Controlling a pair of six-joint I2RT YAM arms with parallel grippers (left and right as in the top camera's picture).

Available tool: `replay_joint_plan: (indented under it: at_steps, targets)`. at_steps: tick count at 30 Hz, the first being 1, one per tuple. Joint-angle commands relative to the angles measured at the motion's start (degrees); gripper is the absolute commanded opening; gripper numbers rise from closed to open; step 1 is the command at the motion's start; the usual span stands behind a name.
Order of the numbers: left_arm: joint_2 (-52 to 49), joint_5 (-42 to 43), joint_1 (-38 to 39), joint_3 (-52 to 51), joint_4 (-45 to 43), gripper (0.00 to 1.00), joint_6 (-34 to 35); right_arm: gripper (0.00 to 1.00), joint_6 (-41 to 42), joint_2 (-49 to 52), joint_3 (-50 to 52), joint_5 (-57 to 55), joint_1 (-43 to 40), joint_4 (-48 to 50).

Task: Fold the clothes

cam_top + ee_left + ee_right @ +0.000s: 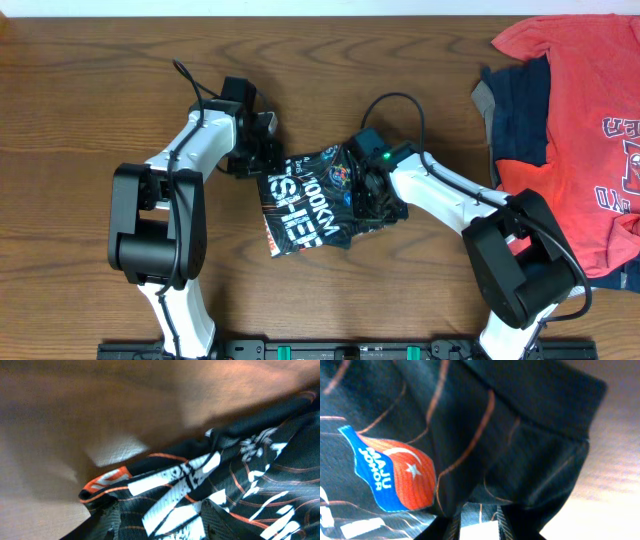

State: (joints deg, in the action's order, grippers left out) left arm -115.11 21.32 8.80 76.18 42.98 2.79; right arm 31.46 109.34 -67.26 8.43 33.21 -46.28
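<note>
The black T-shirt (318, 195) with thin orange lines and white lettering lies bunched at the table's middle. My left gripper (262, 162) is at the shirt's left edge. In the left wrist view its fingers (162, 525) stand apart, with lettered shirt cloth (235, 475) lying between them. My right gripper (366, 185) is on the shirt's right part. In the right wrist view its fingers (477, 527) are close together on a fold of the shirt (520, 445), beside a red and blue badge (395, 475).
A red T-shirt with letter print (585, 120) lies at the far right over a navy garment (520, 110). Bare wooden table (90, 90) surrounds the shirt. A black rail (330, 350) runs along the front edge.
</note>
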Motion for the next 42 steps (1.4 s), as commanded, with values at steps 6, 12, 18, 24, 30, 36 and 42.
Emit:
replay_joint_plan:
  at_steps: [6, 12, 18, 24, 30, 36, 42]
  targets:
    - [-0.74, -2.97, 0.02, -4.44, 10.78, 0.49, 4.52, 0.34, -7.78, 0.66, 1.09, -14.56, -5.46, 14.99]
    - [1.11, -1.53, -0.04, -4.42, 17.49, 0.51, 9.4, 0.45, -13.99, 0.55, -3.28, -14.1, -7.21, 16.15]
    - [10.08, -1.81, -0.11, -1.86, 13.94, 0.64, 9.94, 0.54, -13.9, -1.49, -7.41, -14.67, -7.48, 6.01]
    - [16.83, -3.08, -0.09, -1.79, -0.24, 0.98, 2.8, 0.6, -11.1, -4.59, -7.41, -14.67, -7.8, 1.73]
    - [12.85, 5.07, -0.2, -1.79, -7.58, 0.98, -6.82, 0.66, -9.16, -7.32, -7.41, -14.62, -7.8, -3.98]
    - [4.5, 12.92, -0.42, -1.79, -13.14, 0.98, -9.01, 0.67, -7.93, -9.75, -7.41, -14.62, -7.8, -8.7]
    - [-0.72, 17.31, -0.39, -1.81, -15.04, 0.99, -9.01, 0.67, -7.72, -11.21, -7.41, -14.64, -7.8, -11.04]
